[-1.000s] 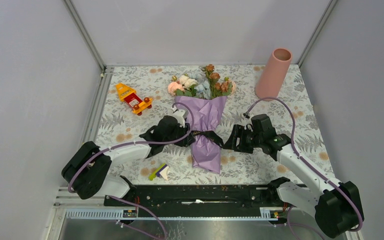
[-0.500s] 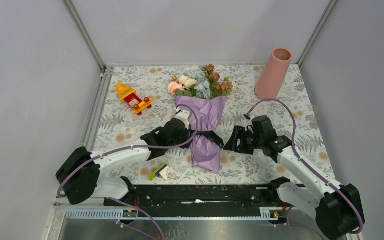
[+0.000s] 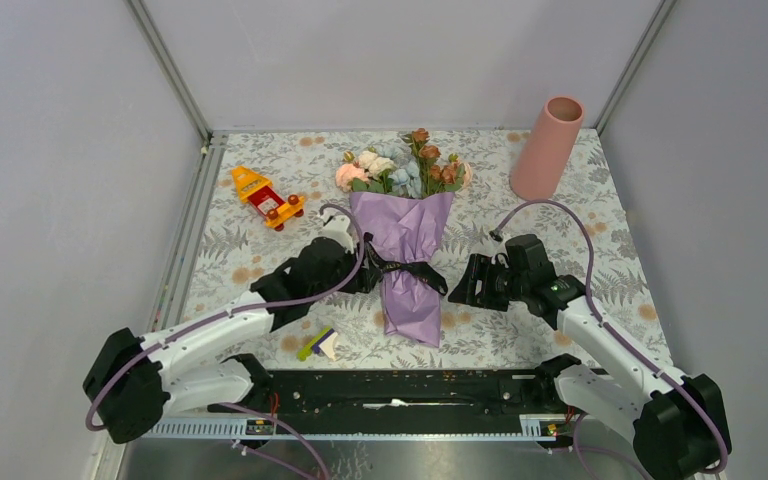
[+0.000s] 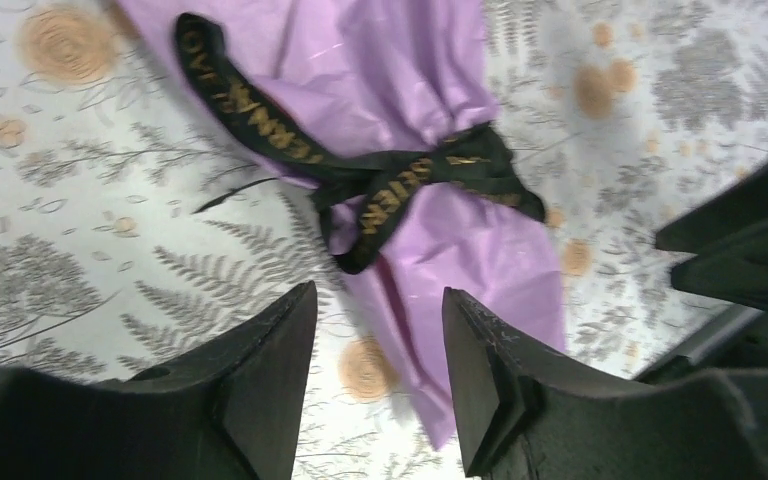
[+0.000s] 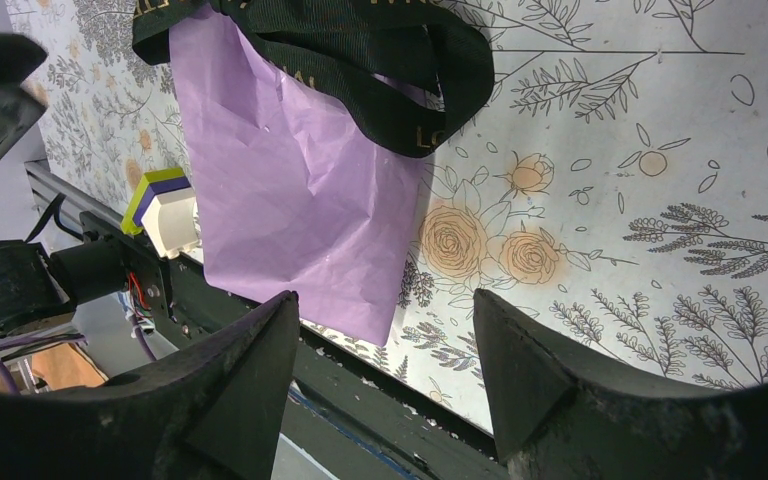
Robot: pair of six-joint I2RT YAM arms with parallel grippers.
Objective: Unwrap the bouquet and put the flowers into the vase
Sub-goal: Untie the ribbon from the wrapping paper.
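Little is done yet: the bouquet (image 3: 407,250) lies wrapped mid-way across the desk (image 3: 580,230), its black ribbon bow (image 3: 410,272) still tied and the flowers (image 3: 400,165) inside, well apart from the upright vase (image 3: 548,148) at the far right corner, while the left fingers (image 4: 270,370), partly open, and the right fingers (image 5: 250,370), wide open, flank the bow empty.

White arm links (image 3: 210,325), black joints, purple cables (image 3: 545,201); matte black wedge fingers (image 4: 260,390).
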